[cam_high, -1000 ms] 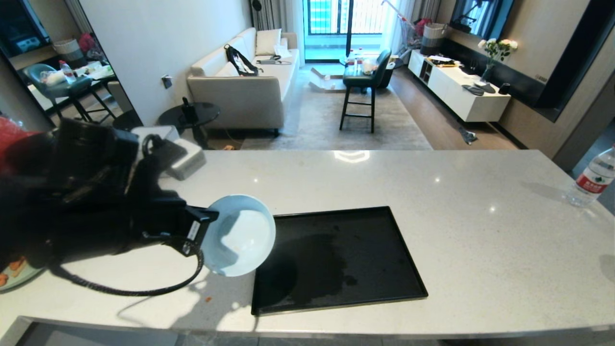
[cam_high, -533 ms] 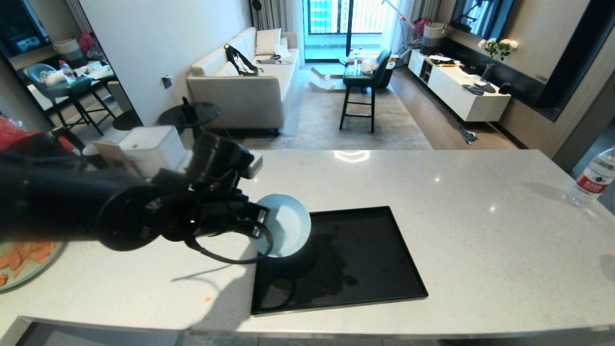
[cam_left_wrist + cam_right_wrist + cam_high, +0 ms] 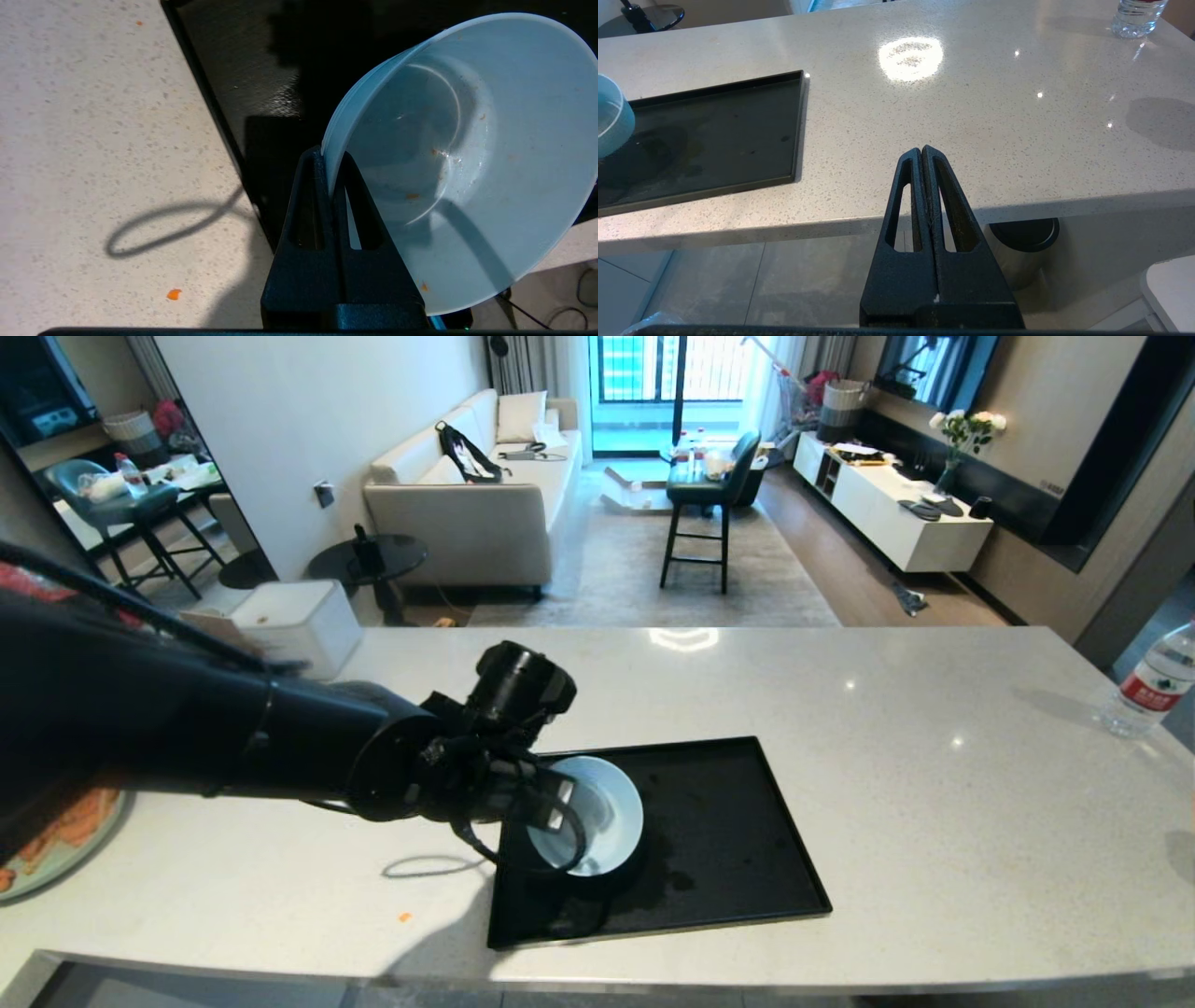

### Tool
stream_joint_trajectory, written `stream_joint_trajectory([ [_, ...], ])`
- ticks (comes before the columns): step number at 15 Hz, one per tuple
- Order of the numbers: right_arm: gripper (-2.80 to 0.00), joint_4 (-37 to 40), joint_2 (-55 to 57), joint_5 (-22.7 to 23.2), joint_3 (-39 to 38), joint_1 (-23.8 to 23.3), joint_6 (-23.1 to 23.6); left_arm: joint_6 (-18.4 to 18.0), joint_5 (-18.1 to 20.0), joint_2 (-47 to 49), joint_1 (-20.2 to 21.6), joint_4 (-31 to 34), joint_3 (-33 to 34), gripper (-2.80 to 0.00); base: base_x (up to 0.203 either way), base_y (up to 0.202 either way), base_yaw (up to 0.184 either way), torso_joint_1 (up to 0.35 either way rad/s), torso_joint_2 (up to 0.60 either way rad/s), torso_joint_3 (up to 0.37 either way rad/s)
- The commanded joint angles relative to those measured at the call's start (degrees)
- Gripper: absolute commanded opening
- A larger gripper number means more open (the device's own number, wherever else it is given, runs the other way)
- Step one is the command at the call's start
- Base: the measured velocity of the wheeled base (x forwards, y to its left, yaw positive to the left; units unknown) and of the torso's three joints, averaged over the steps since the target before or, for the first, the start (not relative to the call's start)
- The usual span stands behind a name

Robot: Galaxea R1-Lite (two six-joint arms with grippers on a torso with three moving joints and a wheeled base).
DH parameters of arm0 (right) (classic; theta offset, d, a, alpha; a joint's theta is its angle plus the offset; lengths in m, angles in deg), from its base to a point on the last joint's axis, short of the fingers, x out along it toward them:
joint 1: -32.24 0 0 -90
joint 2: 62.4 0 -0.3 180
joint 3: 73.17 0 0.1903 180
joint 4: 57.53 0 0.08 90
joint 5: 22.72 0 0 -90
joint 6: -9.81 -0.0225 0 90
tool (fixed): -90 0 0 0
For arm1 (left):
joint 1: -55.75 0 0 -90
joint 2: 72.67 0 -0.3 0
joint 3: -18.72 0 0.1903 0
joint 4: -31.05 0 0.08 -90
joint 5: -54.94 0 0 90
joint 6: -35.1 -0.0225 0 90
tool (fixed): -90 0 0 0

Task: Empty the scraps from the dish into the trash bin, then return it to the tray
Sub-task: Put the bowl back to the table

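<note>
I see the small round glossy pale blue dish (image 3: 597, 814) left of centre in the head view, over the left part of the large flat black rectangular tray (image 3: 738, 859); whether its base touches the tray I cannot tell. In the left wrist view the dish (image 3: 472, 158) is tilted, its opening turned toward the camera, with only a few tiny orange specks stuck inside. My left gripper (image 3: 558, 803) pinches the dish's rim at its left edge, and the wrist view shows the left gripper (image 3: 332, 161) with one black finger outside the wall and one inside. The left arm reaches in from the left edge of the head view across the pale speckled stone counter (image 3: 934, 784). A small orange crumb (image 3: 403, 917) lies on the counter at lower left, near the tray's left rim. A pale green plate (image 3: 56, 840) with orange pieces shows at the far left edge, partly behind the arm. A clear water bottle with a red label (image 3: 1153, 686) stands at the right edge. In the right wrist view my right gripper (image 3: 921, 151) hangs off the counter's near edge, its fingers pressed together on nothing.
</note>
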Motion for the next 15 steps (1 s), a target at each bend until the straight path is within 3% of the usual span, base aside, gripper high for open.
stream_joint_trajectory([
  [1, -2.80, -0.04, -0.02, 0.00, -0.02, 0.01, -0.03, 1.89, 0.78, 2.32, -1.59, 1.88, -2.50, -2.80, 0.000, 0.000, 0.000, 0.000, 0.00, 0.000],
  [7, -2.80, -0.04, -0.02, 0.00, -0.02, 0.01, -0.03, 6.31, 3.53, 11.17, -4.20, 4.56, -12.20, -2.80, 0.000, 0.000, 0.000, 0.000, 0.00, 0.000],
  [11, -2.80, -0.04, -0.02, 0.00, -0.02, 0.01, -0.03, 6.49, 5.03, 15.52, -3.61, 4.78, -16.78, -2.80, 0.000, 0.000, 0.000, 0.000, 0.00, 0.000],
  [15, -2.80, -0.04, -0.02, 0.00, 0.04, 0.01, -0.03, 6.06, 5.22, 17.61, -2.37, 4.64, -17.28, -2.80, 0.000, 0.000, 0.000, 0.000, 0.00, 0.000],
])
